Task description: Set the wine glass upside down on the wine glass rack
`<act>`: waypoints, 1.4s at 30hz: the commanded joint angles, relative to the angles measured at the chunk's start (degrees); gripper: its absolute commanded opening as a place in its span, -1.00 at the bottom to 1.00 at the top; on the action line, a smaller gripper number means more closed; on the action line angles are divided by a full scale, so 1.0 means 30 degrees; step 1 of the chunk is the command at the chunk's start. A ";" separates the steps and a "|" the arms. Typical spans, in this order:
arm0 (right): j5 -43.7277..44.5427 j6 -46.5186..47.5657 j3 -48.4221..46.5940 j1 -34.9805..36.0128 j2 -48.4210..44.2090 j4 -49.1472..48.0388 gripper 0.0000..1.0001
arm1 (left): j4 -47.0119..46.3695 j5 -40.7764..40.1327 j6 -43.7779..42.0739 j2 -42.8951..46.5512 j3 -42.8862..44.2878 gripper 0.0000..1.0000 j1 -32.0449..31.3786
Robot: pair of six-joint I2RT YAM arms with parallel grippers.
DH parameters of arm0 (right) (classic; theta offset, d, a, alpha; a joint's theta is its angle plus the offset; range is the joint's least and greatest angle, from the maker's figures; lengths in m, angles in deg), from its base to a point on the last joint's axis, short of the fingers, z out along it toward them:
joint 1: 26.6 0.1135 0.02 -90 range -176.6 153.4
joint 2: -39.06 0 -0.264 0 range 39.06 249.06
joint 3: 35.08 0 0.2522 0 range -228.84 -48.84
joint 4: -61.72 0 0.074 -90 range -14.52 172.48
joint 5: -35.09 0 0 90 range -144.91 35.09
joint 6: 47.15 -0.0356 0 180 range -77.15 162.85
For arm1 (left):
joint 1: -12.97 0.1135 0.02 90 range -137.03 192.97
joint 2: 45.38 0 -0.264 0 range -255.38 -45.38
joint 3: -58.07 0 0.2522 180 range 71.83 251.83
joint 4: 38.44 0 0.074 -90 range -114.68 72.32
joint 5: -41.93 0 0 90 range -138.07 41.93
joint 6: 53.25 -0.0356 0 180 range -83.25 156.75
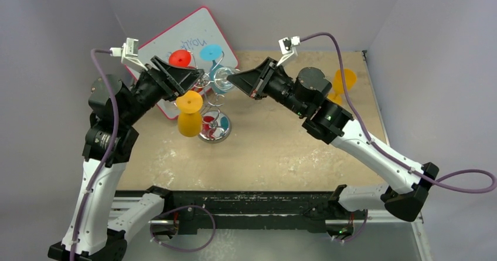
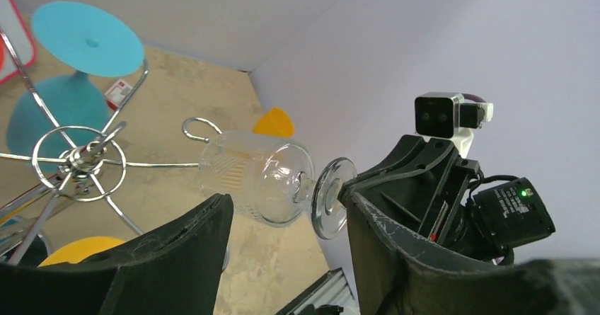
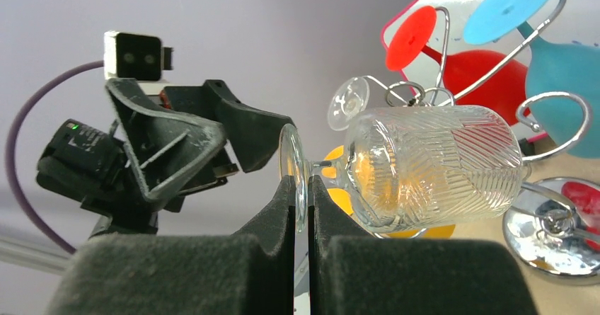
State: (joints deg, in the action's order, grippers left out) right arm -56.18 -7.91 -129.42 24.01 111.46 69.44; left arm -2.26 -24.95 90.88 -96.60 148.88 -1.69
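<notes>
The right gripper (image 3: 302, 187) is clenched on the round foot of the clear wine glass (image 3: 431, 163), which is held upside down in the air with its ribbed bowl pointing down, at the wine glass rack (image 1: 215, 105), close beside one curled arm; contact with the wire cannot be told. The left gripper (image 1: 184, 76) hangs spread wide and released, near the glass's foot. A red glass (image 1: 180, 58), a blue glass (image 1: 211, 52) and a yellow glass (image 1: 189, 117) hang upside down on the rack
</notes>
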 commanded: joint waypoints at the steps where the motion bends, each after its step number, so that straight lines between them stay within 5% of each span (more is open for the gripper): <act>1: 0.0434 -0.0678 0.0103 0.0005 -0.0894 -0.1926 -1.00 | 0.1803 -0.2652 -0.2701 0.0635 0.1354 0.23 -0.0004; 8: 0.0819 -0.1222 0.0945 0.0005 -0.1073 -0.1917 -1.00 | 0.5320 -0.6718 -0.4827 0.0986 0.2407 0.31 -0.0008; 20: 0.1109 -0.1767 0.1293 0.0005 -0.0704 -0.2175 -1.00 | 0.6472 -0.9338 -0.6863 0.2507 0.2186 0.35 -0.0007; 42: 0.3174 -0.2653 0.1400 -0.0002 -0.2324 0.0560 -1.00 | 0.7877 -1.0174 -0.7643 0.2257 0.1942 0.53 0.0007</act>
State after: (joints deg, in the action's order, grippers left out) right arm -49.17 -13.57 -124.65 24.06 106.70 73.51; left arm 22.83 -54.61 69.87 -89.72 154.00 -1.69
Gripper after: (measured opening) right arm 0.025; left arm 0.761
